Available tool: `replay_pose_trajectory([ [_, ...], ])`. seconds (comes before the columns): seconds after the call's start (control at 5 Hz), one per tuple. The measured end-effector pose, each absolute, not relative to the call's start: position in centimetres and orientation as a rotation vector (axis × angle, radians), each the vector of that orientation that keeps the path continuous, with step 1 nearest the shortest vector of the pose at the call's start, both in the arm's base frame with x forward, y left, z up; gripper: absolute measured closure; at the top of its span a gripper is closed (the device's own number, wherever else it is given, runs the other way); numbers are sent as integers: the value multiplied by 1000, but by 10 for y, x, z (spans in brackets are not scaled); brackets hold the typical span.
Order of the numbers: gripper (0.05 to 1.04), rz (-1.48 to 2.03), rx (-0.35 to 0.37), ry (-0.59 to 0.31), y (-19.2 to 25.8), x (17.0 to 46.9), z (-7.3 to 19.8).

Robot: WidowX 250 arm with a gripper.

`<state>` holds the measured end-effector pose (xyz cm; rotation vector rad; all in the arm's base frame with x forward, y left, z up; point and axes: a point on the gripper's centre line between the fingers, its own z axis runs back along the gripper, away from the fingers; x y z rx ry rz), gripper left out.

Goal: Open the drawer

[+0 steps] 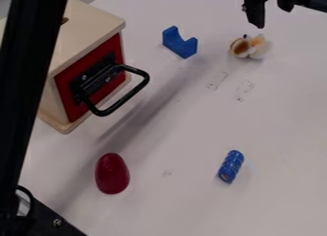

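Observation:
The black gripper [270,6] hangs at the top right, its two fingers apart with nothing between them. Far from it at the upper left stands a pale wooden box [89,27] with a red drawer front [71,102]. That front sits within the box's wooden edges, so the drawer appears closed. A black loop handle [131,95] juts out from it to the right, over the table, and the gripper is well clear of it.
A blue notched block [180,43] lies right of the box, and a brown-and-white fluffy object [248,47] is below the gripper. Nearer are a dark red egg-shaped object [112,174] and a blue ridged cylinder [231,166]. A black post [27,72] crosses the left side.

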<state>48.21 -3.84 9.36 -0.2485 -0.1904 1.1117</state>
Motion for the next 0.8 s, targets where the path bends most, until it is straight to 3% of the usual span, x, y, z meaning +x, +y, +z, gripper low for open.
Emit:
replay_pose_trajectory([
  [0.4,85,1014,-186,-94,-38,466,54],
  [0.6,85,931,-120,-132,-27,446,63],
  [0.8,85,784,-72,-187,-23,425,90],
])
